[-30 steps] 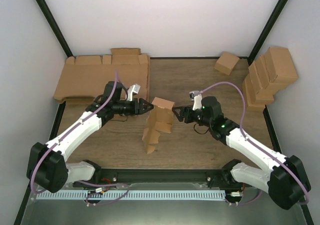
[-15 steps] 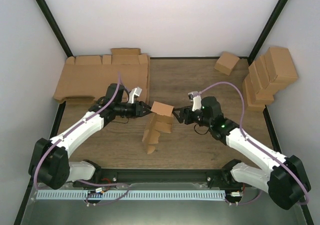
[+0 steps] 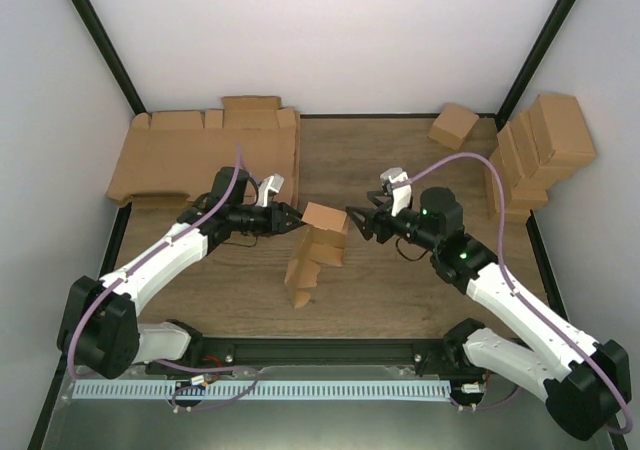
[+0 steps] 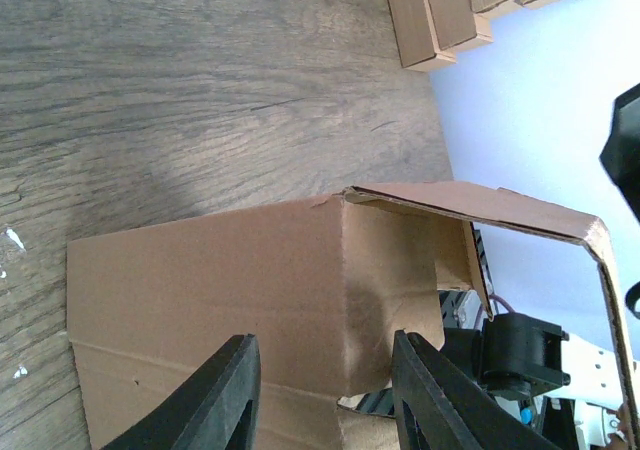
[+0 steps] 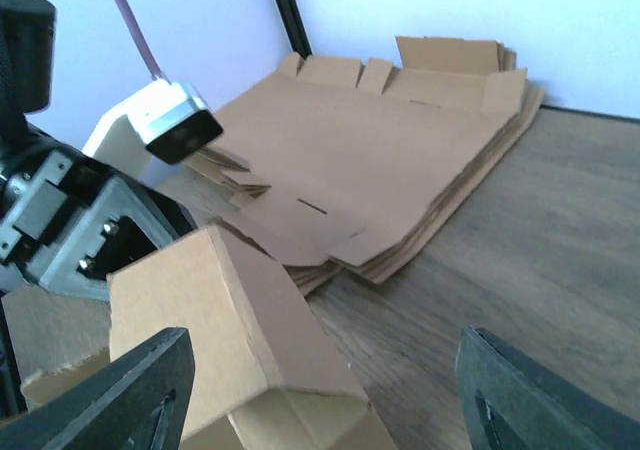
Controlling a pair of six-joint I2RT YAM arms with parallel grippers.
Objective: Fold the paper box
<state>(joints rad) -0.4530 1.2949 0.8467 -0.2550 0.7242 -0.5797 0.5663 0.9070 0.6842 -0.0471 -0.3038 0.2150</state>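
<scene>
Paper box [image 3: 318, 242]: plain brown die-cut piece, part-formed, standing mid-table between the two arms. Its lower flaps rest on the wood-grain table [image 3: 400, 290]. The upper section is tilted and, in the left wrist view, open at one end like a sleeve.
Box surface: bare brown board with crease lines.
Left gripper [image 3: 294, 220]: at the box's upper left edge, touching it. The black fingers [image 4: 232, 395] stand partway apart over a creased corner of the board. Cannot tell whether they pinch it.
Right gripper [image 3: 353, 219]: jaws spread wide, with the tips just beside the box's upper right edge and apart from it.
Flat cardboard sheets [image 3: 200, 155]: stack with notched edges in the far left corner, plain brown. The top sheet has a short slit.
Small carton [image 3: 454, 125]: far right, tilted.
Folded cartons [image 3: 540, 145]: stacked against the right wall.
</scene>
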